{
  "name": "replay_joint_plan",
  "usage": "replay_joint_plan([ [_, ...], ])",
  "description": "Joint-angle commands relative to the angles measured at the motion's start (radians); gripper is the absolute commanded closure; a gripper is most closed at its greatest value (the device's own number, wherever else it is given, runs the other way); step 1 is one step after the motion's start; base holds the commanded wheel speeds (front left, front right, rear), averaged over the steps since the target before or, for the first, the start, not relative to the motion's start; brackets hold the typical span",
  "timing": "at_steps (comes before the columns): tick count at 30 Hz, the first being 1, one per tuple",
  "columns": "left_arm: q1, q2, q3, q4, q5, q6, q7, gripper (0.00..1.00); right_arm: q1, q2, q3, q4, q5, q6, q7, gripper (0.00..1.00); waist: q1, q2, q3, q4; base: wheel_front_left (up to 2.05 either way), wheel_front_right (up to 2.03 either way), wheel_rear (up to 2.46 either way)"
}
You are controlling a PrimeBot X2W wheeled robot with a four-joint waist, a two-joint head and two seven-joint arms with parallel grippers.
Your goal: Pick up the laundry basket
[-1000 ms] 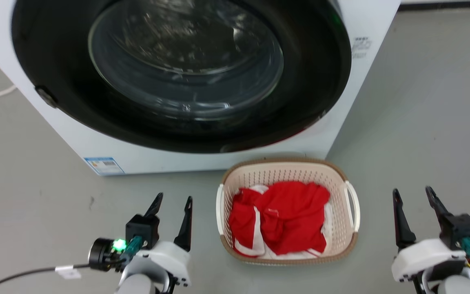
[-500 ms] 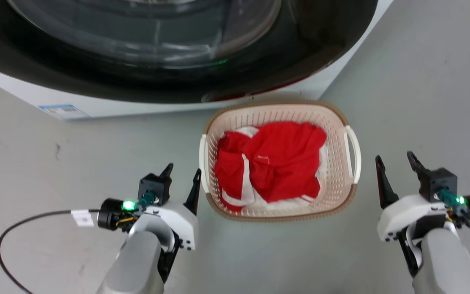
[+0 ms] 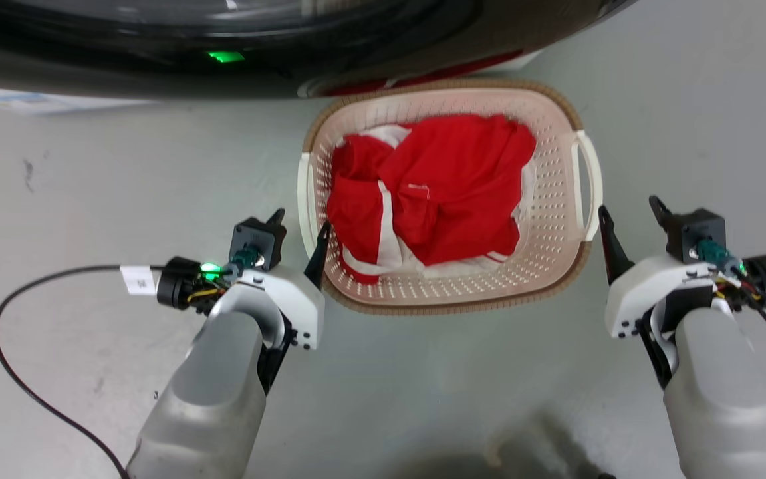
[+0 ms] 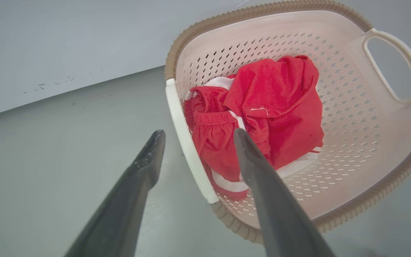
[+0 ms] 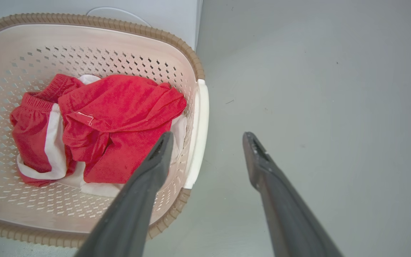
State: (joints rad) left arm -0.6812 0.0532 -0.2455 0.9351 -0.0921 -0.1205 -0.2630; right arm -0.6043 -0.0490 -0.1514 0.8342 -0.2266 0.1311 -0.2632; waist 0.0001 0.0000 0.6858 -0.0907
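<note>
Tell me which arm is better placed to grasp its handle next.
Left, narrowly. The left gripper, open, straddles the left handle of the laundry basket in the head view; the right gripper, also open, has both fingers just outside the right handle.

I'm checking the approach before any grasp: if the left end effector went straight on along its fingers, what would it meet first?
Probably the white loop handle of the cream perforated plastic laundry basket: the open left end effector lines up astride it in the left wrist view, though depth is unclear.
</note>
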Motion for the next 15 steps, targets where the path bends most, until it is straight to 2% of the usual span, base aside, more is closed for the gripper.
replay_joint_plan([
  [1, -0.028, 0.007, -0.002, 0.012, 0.004, -0.001, -0.003, 0.0, -0.035, -0.002, -0.001, 0.014, 0.001, -0.001, -0.002, 0.0, -0.0001, 0.0, 0.045, -0.004, 0.0, 0.0, 0.0],
  [15, -0.156, 0.017, -0.027, 0.07, 0.007, -0.008, -0.003, 0.0, -0.181, -0.002, -0.017, 0.147, -0.001, -0.001, -0.002, 0.0, -0.0001, 0.0, 0.188, -0.006, 0.0, 0.0, 0.0],
])
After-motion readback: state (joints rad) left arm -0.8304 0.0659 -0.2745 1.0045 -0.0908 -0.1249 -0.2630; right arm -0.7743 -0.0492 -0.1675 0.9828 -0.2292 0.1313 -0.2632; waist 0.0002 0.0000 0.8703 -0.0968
